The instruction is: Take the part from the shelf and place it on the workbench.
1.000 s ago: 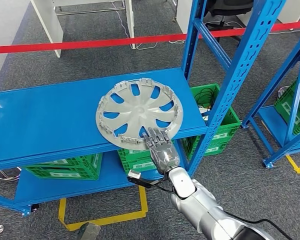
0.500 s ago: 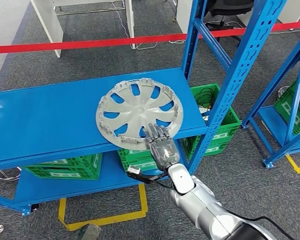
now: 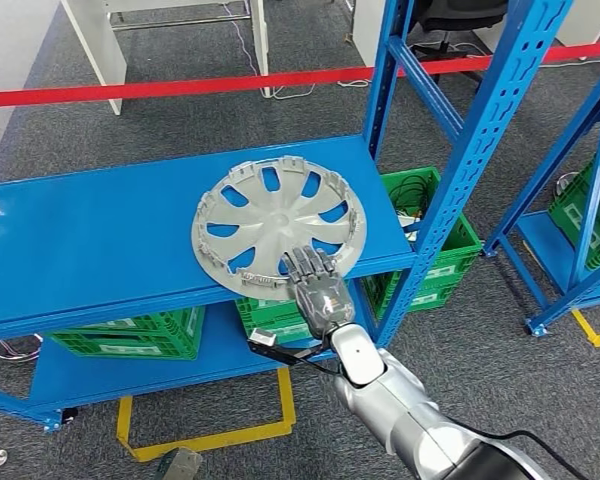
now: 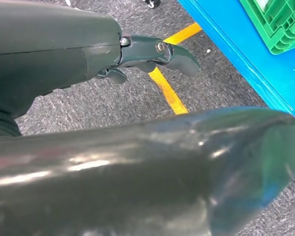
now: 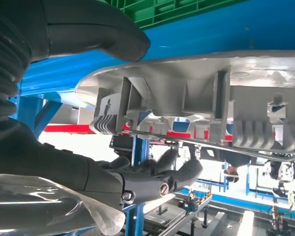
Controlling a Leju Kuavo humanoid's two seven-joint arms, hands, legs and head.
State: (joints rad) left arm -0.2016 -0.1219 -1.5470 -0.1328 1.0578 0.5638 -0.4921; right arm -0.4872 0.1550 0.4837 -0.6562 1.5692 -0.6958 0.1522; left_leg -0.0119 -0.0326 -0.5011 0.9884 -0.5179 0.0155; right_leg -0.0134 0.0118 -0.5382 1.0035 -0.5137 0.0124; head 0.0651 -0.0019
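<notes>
The part is a silver hubcap (image 3: 278,225) lying flat on the blue shelf (image 3: 93,240), with its front rim sticking out over the shelf edge. My right hand (image 3: 318,285) reaches in from the front and its fingers (image 3: 308,265) lie over that rim. In the right wrist view the thumb (image 5: 101,29) is on one side of the hubcap's ribbed rim (image 5: 198,93) and the fingers (image 5: 168,177) on the other, with a gap still showing. My left hand (image 4: 149,51) hangs over the carpet with its fingers bent and holds nothing.
A blue upright (image 3: 478,150) stands just right of the hubcap. Green crates (image 3: 433,250) sit on the lower level and under the shelf (image 3: 131,335). A red tape barrier (image 3: 169,88) runs behind the rack. Yellow floor lines (image 3: 206,435) mark the carpet in front.
My right hand has edged slightly forward and left, so its fingers lie a little further over the hubcap's front rim. The hubcap has not moved.
</notes>
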